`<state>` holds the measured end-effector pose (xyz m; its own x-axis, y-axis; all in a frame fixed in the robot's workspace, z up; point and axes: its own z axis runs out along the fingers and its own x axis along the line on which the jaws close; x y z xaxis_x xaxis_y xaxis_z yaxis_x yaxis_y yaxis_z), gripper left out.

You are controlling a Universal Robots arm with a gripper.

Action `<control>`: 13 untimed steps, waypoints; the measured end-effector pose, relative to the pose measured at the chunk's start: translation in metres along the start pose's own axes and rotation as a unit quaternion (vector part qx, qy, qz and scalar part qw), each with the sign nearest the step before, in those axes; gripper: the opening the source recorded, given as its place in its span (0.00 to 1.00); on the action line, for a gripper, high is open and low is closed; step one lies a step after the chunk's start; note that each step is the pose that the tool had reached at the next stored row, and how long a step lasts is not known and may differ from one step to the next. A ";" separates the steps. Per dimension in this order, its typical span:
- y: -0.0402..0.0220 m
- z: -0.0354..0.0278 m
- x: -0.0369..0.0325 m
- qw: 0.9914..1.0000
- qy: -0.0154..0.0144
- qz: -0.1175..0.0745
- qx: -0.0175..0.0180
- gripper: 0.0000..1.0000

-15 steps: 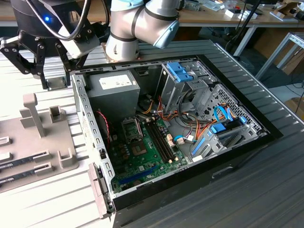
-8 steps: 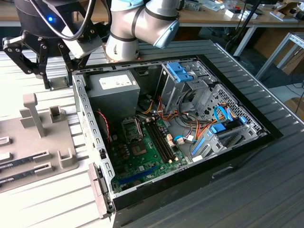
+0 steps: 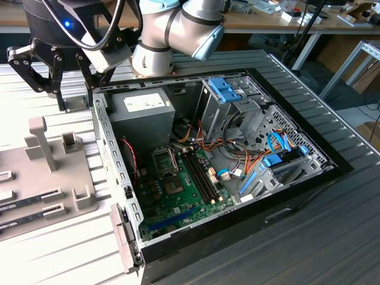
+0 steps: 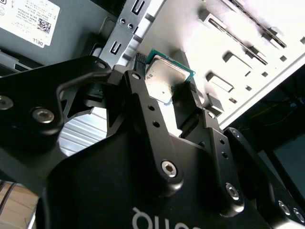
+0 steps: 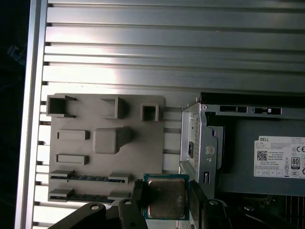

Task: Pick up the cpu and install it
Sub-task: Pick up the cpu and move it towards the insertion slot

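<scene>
Jaws clenched on the cpu, one black finger on each of two opposite edges. Green rim and dull silver lid show in both wrist views. The chip is held in the air, outside the PC case.

Beyond the cpu in the first wrist view: grey fixture plate with pockets and slots lying on the ribbed aluminium counter. Just beside it are the case's corner post and the labelled power supply. The chip sits over the gap between plate and case.

Exterior view, front to back:
- Counter lower left, with the fixture plate at the left edge.
- Open case centre frame, motherboard on its floor.
- cpu socket near the board's far end, memory slots just beside it.
- Power supply behind the socket, blue-tabbed drive cage upper centre.
- Jaws hang at upper left of the frame, past the case's far corner and well apart from the socket. Arm along the top edge.
</scene>
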<state>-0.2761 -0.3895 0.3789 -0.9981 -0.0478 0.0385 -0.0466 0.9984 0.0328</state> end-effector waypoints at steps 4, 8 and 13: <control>-0.0001 0.0001 -0.0017 1.000 0.000 0.000 0.000 0.47; -0.0002 0.0002 -0.0037 1.000 0.000 0.000 0.000 0.47; -0.0003 0.0003 -0.0063 1.000 0.000 0.000 0.000 0.47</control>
<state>-0.2698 -0.3895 0.3783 -0.9981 -0.0478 0.0386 -0.0465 0.9984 0.0327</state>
